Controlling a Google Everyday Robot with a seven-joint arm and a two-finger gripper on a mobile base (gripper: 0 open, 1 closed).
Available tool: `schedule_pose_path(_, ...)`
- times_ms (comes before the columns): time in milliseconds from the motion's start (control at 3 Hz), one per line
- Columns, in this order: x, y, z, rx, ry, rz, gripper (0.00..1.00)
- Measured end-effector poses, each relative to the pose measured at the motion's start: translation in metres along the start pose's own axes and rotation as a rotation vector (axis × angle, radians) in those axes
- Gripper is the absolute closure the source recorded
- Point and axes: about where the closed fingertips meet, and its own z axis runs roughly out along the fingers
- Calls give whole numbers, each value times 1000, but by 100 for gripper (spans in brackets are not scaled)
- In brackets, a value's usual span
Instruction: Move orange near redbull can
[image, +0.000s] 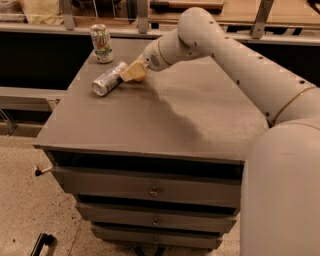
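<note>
The gripper (133, 72) sits low over the cabinet top (200, 115), just beside the redbull can (108, 79), which lies on its side; whether the gripper is apart or clamped I cannot tell; the orange shows just under the gripper's fingers. I judge this to be the placing step; the next move asks for a gentle retreat without rolling the can.
</note>
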Motion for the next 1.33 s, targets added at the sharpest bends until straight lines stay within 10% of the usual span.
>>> schedule_pose_path(667,0,1,1,-6,1,-2,0)
schedule_pose_path(1333,-24,-14,-42,-156,27,-126,0)
